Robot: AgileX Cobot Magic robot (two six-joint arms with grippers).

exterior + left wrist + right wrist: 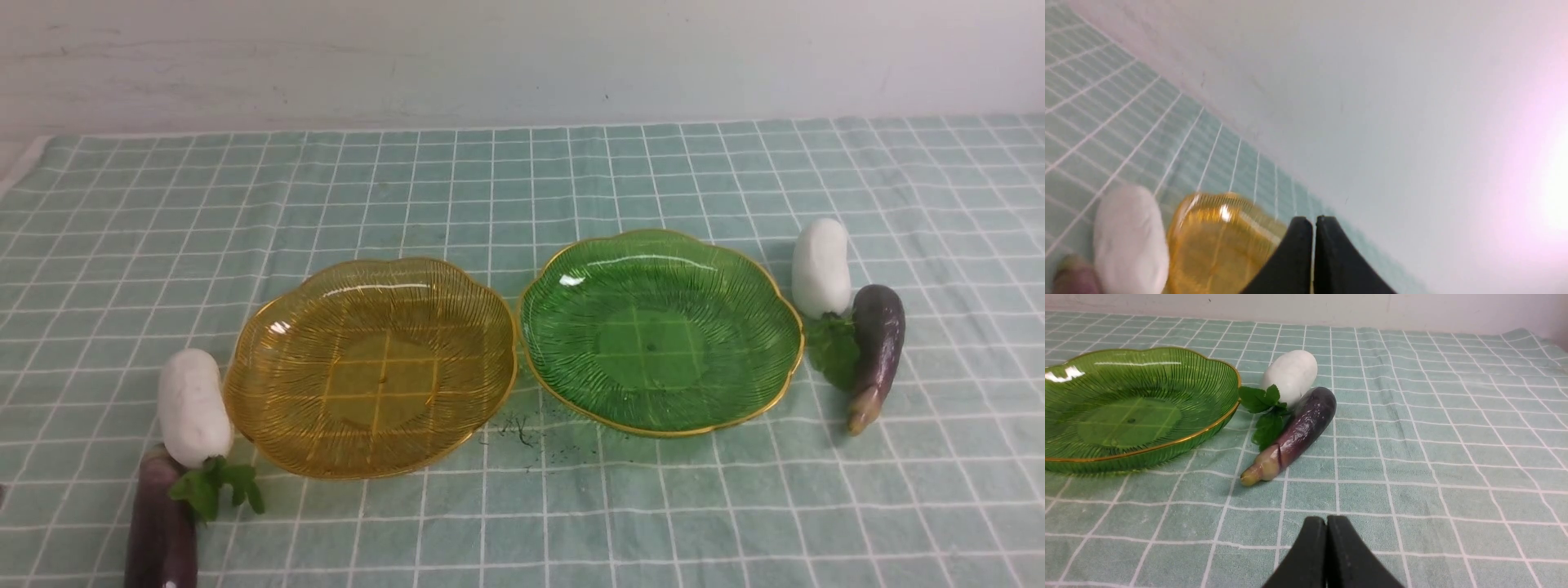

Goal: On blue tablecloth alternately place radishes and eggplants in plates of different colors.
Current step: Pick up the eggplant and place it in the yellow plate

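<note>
On the blue tablecloth [522,180] the amber-yellow plate [277,327] and the green plate [735,286] sit side by side, both empty. A white radish [192,407] and a dark eggplant [161,531] lie left of the amber plate. A second radish [820,265] and eggplant [878,339] lie right of the green plate. No gripper shows in the front view. My left gripper [1314,222] is shut and empty, with the radish [1128,241] and amber plate [1216,241] beyond it. My right gripper [1326,521] is shut and empty, short of the eggplant [1298,433], radish [1291,375] and green plate [1167,375].
A pale wall [522,57] rises along the table's far edge. Small dark specks [518,433] lie on the cloth in front of the gap between the plates. The cloth's left edge [24,163] shows at the far left.
</note>
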